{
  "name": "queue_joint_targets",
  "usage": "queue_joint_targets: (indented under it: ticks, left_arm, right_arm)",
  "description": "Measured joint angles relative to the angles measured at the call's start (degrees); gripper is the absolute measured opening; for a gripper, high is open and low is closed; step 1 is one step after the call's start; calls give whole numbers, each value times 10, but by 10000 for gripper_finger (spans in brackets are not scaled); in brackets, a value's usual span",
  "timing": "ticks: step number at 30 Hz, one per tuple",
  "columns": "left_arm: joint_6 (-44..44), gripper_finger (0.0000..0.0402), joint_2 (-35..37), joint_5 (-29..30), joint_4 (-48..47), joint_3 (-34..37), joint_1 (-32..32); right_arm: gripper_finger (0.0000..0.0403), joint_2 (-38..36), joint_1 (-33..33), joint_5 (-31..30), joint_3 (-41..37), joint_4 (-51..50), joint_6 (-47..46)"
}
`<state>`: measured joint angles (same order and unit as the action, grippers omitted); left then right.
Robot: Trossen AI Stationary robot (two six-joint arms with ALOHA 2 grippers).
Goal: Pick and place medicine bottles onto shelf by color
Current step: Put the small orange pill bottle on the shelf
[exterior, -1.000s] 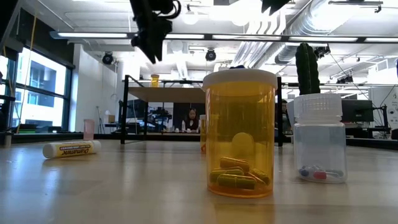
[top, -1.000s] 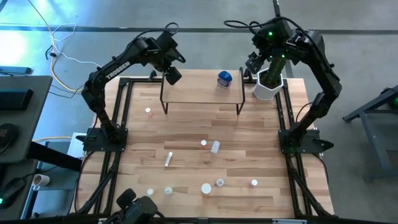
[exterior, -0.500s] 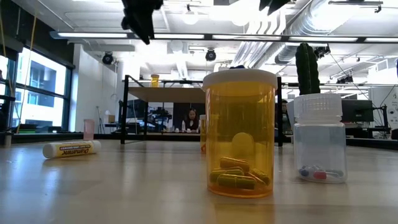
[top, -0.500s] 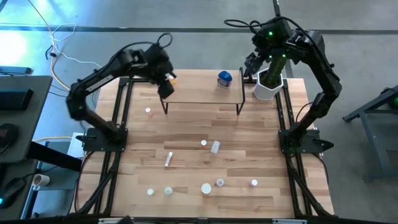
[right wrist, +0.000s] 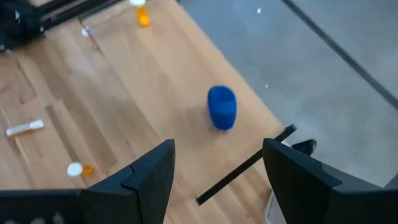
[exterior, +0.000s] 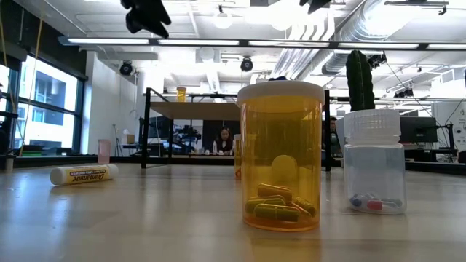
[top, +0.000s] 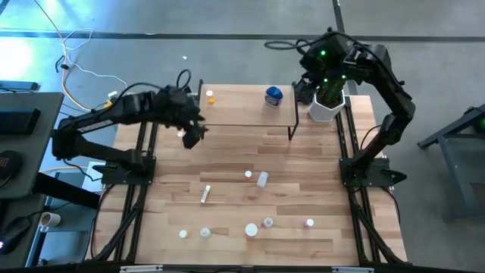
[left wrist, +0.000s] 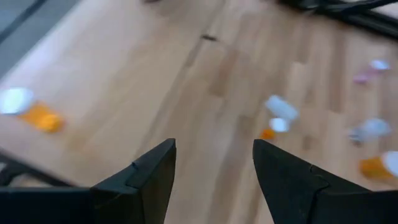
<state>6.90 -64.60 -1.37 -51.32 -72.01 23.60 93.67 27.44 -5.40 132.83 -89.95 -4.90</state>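
1. Bottles lie scattered over the table (top: 227,163): an orange bottle (top: 210,96) stands on the shelf (top: 242,110) at its left end, and a blue bottle (top: 273,95) stands on it toward the right end.
2. The left gripper (top: 194,135) hangs above the table just in front of the shelf's left legs; its fingers (left wrist: 146,180) are spread apart and hold nothing.
3. A white tube (top: 204,194) lies on the table's left-centre, with two small bottles (top: 255,177) near the middle.
4. Along the near edge stand more bottles: an orange-tinted one (exterior: 280,154) with capsules inside, and beside it a clear one (exterior: 373,161) with a ribbed white cap.
5. The right gripper (top: 305,89) hovers at the shelf's right end, next to the cactus pot (top: 326,106); its fingers (right wrist: 298,177) are parted and empty, with the blue bottle in sight between them.
6. A person (exterior: 224,140) shows far behind the table in the low view.
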Motion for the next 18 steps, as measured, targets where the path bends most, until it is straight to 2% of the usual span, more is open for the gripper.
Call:
queue_joint_targets:
  ticks: [7,14,18]
  left_arm:
    - [0,204,71,-38,111,104,-38]
    - [2,204,126,-44,158,187,-47]
    - [1,204,152,-70,187,232,-47]
  right_arm:
    - [234,-31,-46,0,-119,14,-54]
    - [234,-69,-123,4,-252,75,-139]
    - [234,-85,-175,5,-315,126,-192]
